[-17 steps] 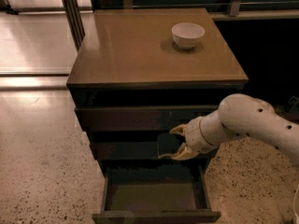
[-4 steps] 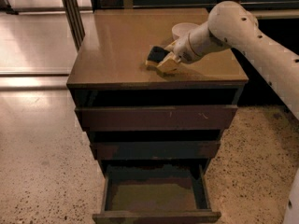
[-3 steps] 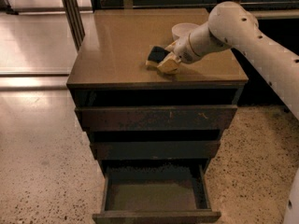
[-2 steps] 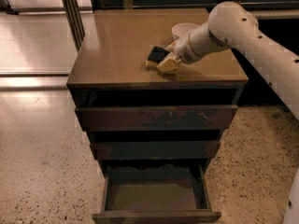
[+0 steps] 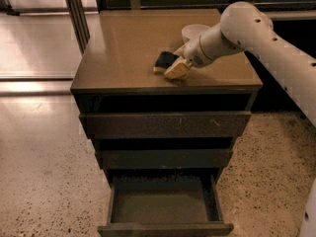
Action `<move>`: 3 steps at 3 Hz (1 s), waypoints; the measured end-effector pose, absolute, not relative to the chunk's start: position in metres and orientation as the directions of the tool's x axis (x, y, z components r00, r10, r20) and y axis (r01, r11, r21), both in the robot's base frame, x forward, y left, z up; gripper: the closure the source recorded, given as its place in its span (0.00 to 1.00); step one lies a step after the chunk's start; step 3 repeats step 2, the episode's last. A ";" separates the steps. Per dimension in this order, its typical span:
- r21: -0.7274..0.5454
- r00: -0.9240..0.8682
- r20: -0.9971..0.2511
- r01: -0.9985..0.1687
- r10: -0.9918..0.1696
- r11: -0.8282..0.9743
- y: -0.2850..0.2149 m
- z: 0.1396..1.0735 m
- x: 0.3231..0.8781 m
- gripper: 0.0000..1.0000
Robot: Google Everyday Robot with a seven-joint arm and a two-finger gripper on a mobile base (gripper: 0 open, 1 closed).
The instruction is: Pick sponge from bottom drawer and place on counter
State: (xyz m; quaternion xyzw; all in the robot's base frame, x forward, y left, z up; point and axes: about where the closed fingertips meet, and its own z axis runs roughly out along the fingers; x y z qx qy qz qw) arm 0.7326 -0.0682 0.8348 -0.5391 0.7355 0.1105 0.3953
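The sponge [image 5: 164,60] is a small flat block, dark on its face with a yellowish layer along the lower left edge. It sits low at the front middle of the surface [image 5: 123,48]. I judge it light, soft and a little springy. It is not fragile and not slippery, so a moderate squeeze on the two long sides is enough. The pincer [image 5: 174,62] is wide open, with its tan fingers beside the right end of the sponge. The white bowl [image 5: 193,31] stands just behind the pincer. The bottom drawer [image 5: 165,228] is pulled open below, and nothing shows on its floor.
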 end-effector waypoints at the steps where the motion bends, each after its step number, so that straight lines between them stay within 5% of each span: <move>1: -0.263 -0.106 -0.701 -0.880 -0.706 0.394 -0.068 0.835 0.733 0.00; 3: -0.263 -0.106 -0.701 -0.880 -0.706 0.394 -0.068 0.835 0.733 0.00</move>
